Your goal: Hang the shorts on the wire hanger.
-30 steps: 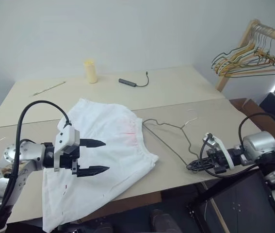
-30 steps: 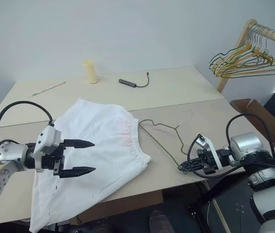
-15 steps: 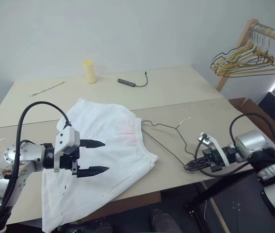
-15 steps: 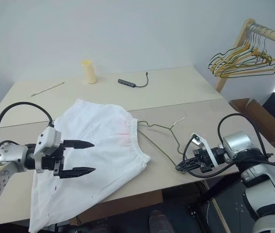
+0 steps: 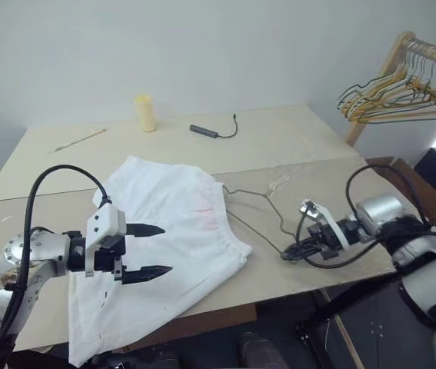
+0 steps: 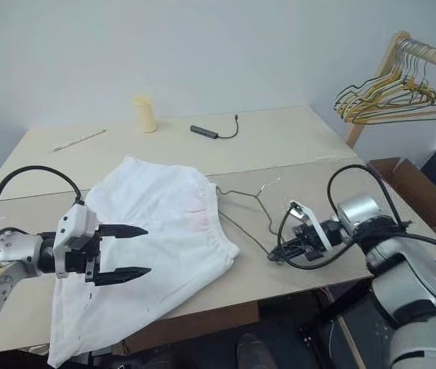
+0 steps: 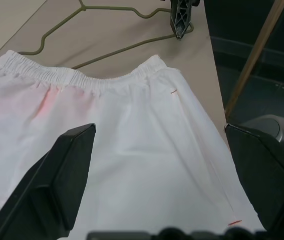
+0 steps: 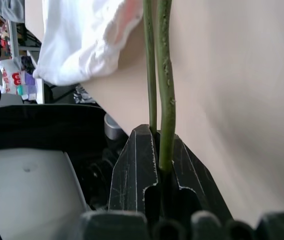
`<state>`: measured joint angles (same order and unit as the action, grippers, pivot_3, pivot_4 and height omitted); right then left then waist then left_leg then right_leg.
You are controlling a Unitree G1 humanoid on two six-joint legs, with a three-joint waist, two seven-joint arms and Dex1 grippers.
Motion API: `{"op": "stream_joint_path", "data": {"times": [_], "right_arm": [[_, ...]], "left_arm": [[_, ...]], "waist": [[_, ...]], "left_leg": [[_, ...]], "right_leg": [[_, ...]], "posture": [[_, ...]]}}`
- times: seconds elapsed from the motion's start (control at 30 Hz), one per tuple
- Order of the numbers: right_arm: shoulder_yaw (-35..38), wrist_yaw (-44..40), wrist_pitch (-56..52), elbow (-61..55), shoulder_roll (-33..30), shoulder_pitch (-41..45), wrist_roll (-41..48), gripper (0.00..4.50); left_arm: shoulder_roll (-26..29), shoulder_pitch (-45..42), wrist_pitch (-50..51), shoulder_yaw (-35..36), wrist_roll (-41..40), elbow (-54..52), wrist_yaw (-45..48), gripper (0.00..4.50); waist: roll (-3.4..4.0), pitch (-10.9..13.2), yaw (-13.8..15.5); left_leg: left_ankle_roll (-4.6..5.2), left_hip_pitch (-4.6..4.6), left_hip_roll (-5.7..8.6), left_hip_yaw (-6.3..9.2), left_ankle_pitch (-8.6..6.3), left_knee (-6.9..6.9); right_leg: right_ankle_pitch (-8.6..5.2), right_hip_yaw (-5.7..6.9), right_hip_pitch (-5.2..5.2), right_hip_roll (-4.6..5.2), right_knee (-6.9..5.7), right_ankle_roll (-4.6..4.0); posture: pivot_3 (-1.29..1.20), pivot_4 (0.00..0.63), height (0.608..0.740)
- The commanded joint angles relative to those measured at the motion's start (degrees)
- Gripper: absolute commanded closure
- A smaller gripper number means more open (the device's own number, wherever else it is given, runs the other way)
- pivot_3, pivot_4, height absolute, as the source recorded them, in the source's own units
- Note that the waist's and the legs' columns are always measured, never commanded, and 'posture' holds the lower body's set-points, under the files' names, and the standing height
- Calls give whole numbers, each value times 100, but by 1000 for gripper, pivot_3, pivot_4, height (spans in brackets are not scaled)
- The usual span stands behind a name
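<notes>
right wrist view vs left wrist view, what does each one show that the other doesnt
Right wrist view alone: the right gripper shut on the wire hanger, two green wires running out from between its fingers, seen close up.

Left wrist view alone: the left gripper open above the shorts, with the gathered waistband, the pink tint and small red marks near the seam.

Both: the hanger, the white shorts and the tan table.
</notes>
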<state>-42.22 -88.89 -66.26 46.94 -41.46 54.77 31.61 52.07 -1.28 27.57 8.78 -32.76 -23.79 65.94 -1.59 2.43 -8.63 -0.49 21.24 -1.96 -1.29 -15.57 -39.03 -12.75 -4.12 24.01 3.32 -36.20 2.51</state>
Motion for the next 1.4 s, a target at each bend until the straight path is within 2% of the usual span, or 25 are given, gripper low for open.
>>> {"op": "stream_joint_path", "data": {"times": [0.03,0.27,0.53,0.73,0.93,1.1,1.27,1.4], "right_arm": [[-43,-361,353,364,118,265,-28,4500],[-257,-361,585,672,349,480,92,4500],[448,-361,917,1956,980,875,-530,4500],[766,-361,1018,2077,1176,853,-849,4500],[1599,-205,1316,2321,1275,948,-1259,4500],[2053,136,2140,1659,1188,711,-1605,4500],[2667,568,2954,23,1028,72,-1616,4500],[2890,837,3019,-939,1011,-189,-1631,4500]], "left_arm": [[40,32,-132,17,111,-124,-49,33],[5,75,-106,69,123,-171,-112,33],[4,124,-135,11,181,-185,-179,33],[20,169,-80,59,118,-274,-172,33],[-20,126,-102,50,154,-258,-252,33],[20,38,-133,69,104,-278,-199,33],[113,-330,-169,281,-8,-175,-107,33],[27,-1313,63,788,-669,48,-300,33]], "waist": [[0,0,34],[2,0,151],[3,-1,168],[4,-1,184],[4,-1,175],[5,-1,166],[4,-1,174],[4,-1,179]], "left_leg": [[0,4,1,0,0,0],[0,2,0,0,0,0],[-1,-2,1,0,0,0],[-1,2,1,2,0,-1],[-1,0,1,2,1,0],[-2,1,1,2,1,0],[-2,3,0,4,1,0],[-2,6,1,6,1,-5]], "right_leg": [[0,0,2,2,0,0],[1,2,4,1,-6,-2],[3,2,2,0,-8,-5],[4,5,4,1,-11,-6],[4,5,3,1,-13,-6],[4,4,4,1,-12,-6],[4,6,4,1,-11,-5],[4,8,5,2,-12,-5]], "posture": [[-22,0,740],[-8,0,740],[2,0,740],[3,0,740],[0,0,740],[-8,0,740],[-24,0,740],[-39,0,740]]}}
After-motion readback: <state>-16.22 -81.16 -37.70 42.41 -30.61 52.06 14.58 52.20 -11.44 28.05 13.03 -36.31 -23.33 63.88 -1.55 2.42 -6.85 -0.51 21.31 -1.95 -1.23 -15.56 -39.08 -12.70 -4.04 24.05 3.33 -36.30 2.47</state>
